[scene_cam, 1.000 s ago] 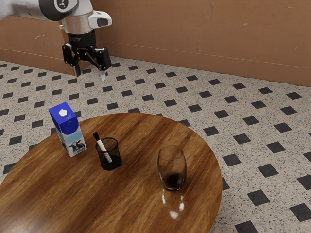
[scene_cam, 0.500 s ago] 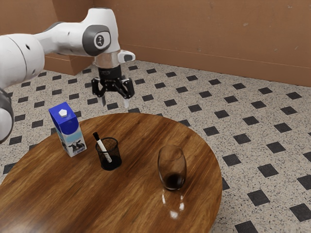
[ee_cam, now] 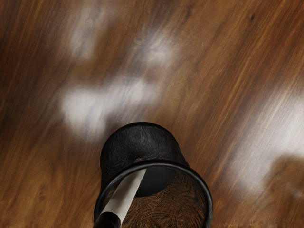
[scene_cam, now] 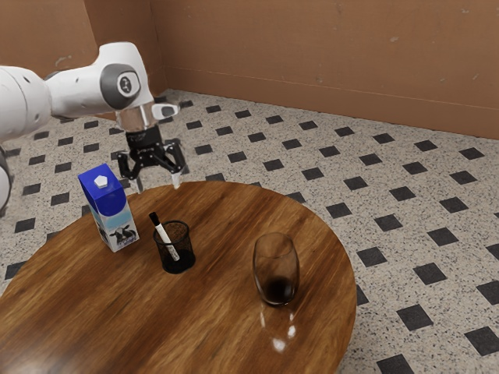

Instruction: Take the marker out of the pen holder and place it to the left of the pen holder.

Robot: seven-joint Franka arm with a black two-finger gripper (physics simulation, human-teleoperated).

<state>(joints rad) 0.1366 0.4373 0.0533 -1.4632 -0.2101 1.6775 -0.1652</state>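
Note:
My gripper (scene_cam: 158, 185) hangs in the exterior view above the pen holder, fingers apart and nothing between them. The black mesh pen holder (scene_cam: 176, 253) stands upright on the wooden table. A white marker (scene_cam: 166, 238) with a black cap leans inside it, cap up and sticking out over the rim toward the exterior view's left. In the wrist view the pen holder (ee_cam: 142, 142) is seen from above, with the marker (ee_cam: 126, 195) slanting out of its mouth; the cap is at the lower edge.
A blue and white milk carton (scene_cam: 111, 209) stands close to the pen holder, toward the exterior view's left. A dark transparent glass (scene_cam: 276, 269) stands toward the exterior view's right. The round table (scene_cam: 226, 335) has its curved edge beyond them.
My gripper first swung toward the exterior view's right while lowering, then came lower still and somewhat back left, near the pen holder. The objects on the table have kept their places.

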